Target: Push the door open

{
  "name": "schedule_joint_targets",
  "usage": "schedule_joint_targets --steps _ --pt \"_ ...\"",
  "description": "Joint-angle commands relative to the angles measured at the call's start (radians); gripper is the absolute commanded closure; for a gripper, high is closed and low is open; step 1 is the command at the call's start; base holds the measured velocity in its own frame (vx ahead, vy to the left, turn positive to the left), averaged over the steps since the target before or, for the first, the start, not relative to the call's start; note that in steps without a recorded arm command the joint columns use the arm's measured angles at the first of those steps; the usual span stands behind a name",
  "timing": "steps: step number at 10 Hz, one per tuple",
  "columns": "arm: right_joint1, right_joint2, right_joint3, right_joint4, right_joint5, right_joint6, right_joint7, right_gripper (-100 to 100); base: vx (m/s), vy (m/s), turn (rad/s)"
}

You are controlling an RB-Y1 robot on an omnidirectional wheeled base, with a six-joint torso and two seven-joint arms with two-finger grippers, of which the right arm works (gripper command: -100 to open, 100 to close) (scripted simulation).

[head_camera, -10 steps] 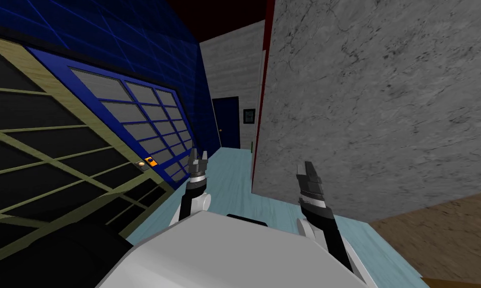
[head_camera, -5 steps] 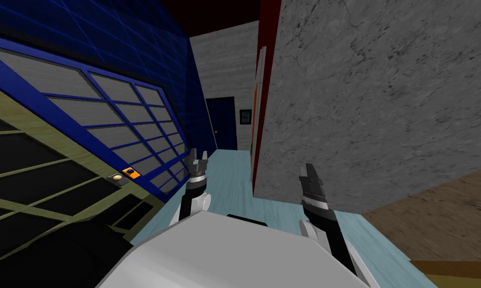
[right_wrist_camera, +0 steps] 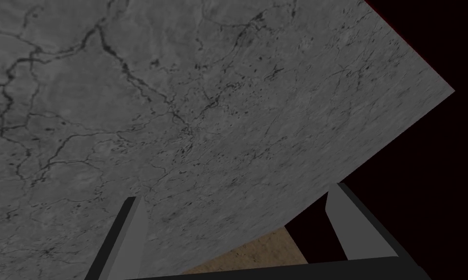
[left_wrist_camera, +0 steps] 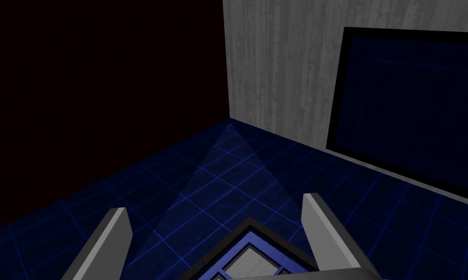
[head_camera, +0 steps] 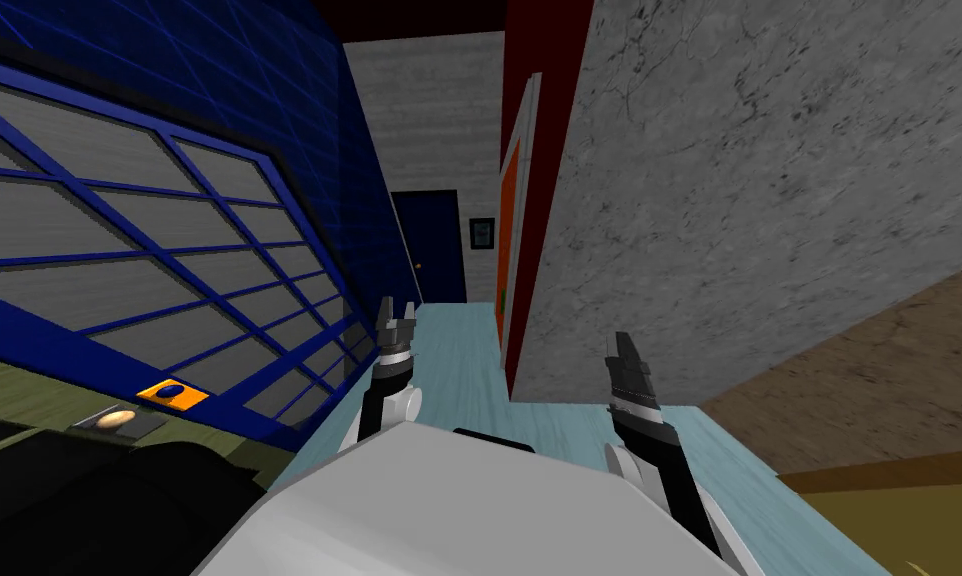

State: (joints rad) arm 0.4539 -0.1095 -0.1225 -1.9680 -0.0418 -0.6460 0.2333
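Both arms are held forward over the light blue floor (head_camera: 459,350) of a corridor. The left gripper (head_camera: 397,308) has its fingers (left_wrist_camera: 118,233) apart with nothing between them, and so does the right gripper (head_camera: 619,342). Neither touches anything, and both sit as they did a second ago.

The whole head view has shifted, so I have moved forward along the corridor. The olive-framed door (head_camera: 29,385), which filled the side beyond the left gripper a second ago, has slid back to a thin strip behind that gripper. The blue-framed glazed door (head_camera: 149,260) with grey panes now takes that side. Its orange plate with a blue knob (head_camera: 172,392) and the steel plate with a round knob (head_camera: 117,418) beside it were level with the left gripper. They now lie a little behind it.

The dark blue door (head_camera: 431,248) stands shut in the grey end wall, well ahead of both grippers and a little nearer the left one's line. It looks slightly larger than before. A small framed picture (head_camera: 482,232) hangs just beside it.

More of the orange panel (head_camera: 509,230) on the red wall (head_camera: 529,60) shows ahead, between the grippers. The grey marbled wall (head_camera: 769,200) stands across the way ahead of the right gripper. A brown wall stands to the right of it, and a yellowish surface (head_camera: 899,530) has come in behind that gripper.
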Motion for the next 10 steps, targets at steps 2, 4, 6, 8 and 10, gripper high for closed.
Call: schedule_joint_targets --steps 2,4,6,8,10 --pt "-0.006 -0.014 -0.029 0.041 -0.022 -0.010 0.035 -100 0.121 0.189 -0.270" --pt "-0.010 -0.021 -0.045 0.066 -0.034 -0.016 0.056 -100 0.155 0.201 -0.201" --pt "-0.015 -0.029 -0.064 0.098 -0.049 -0.024 0.082 -100 0.081 0.206 -0.232" --pt "-0.020 -0.036 -0.080 0.124 -0.061 -0.031 0.103 -100 0.099 0.220 -0.220" --pt "-0.027 -0.044 -0.102 0.161 -0.078 -0.040 0.134 -100 0.128 0.197 -0.275"
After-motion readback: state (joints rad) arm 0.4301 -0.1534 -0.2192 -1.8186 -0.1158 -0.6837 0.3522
